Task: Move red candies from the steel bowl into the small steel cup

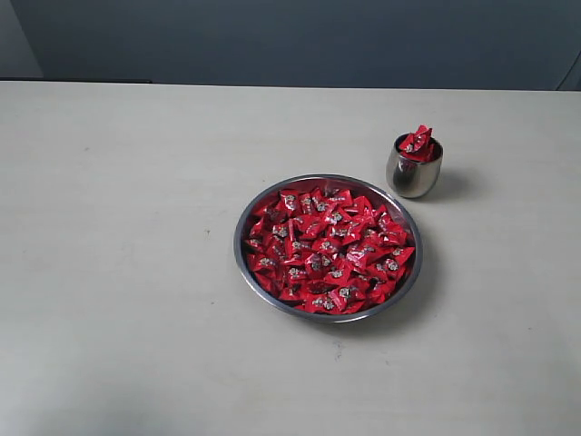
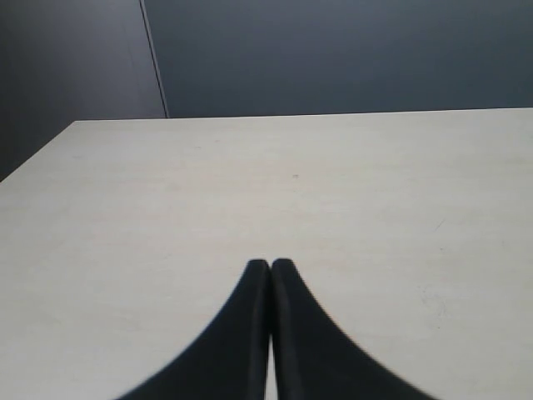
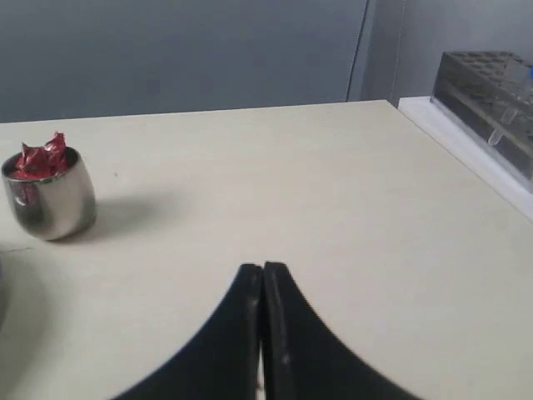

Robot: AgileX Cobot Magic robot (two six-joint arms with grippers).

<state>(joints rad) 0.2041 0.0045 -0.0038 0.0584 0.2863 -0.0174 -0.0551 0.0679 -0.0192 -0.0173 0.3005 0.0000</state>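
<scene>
Seems finished: left gripper (image 2: pixel 271 265) and right gripper (image 3: pixel 263 268) sit pinched shut and empty, shiny red wrapped candies (image 1: pixel 329 250) fill the wide shallow steel bowl (image 1: pixel 239 243), the small rounded steel cup (image 1: pixel 414 174) at its 1 o'clock is heaped, so no gripper needs to open over the pile.

1. Table (image 1: pixel 136 272): pale cream top, matt finish with faint grain. It fills most of the exterior view, and its far edge runs straight along the backdrop
2. Backdrop wall (image 1: pixel 300 41): dark blue-grey and plain, standing directly behind the table's far edge
3. Wall seam (image 2: pixel 154 58): thin vertical line in the left wrist view, dividing a darker panel from a bluer one
4. Rack (image 3: pixel 491 96): clear plastic, box-shaped, its top apparently gridded with holes. Seen in the right wrist view only, beyond the table's side edge
5. White ledge (image 3: pixel 420 110): bears the rack and lies just beside the table edge
</scene>
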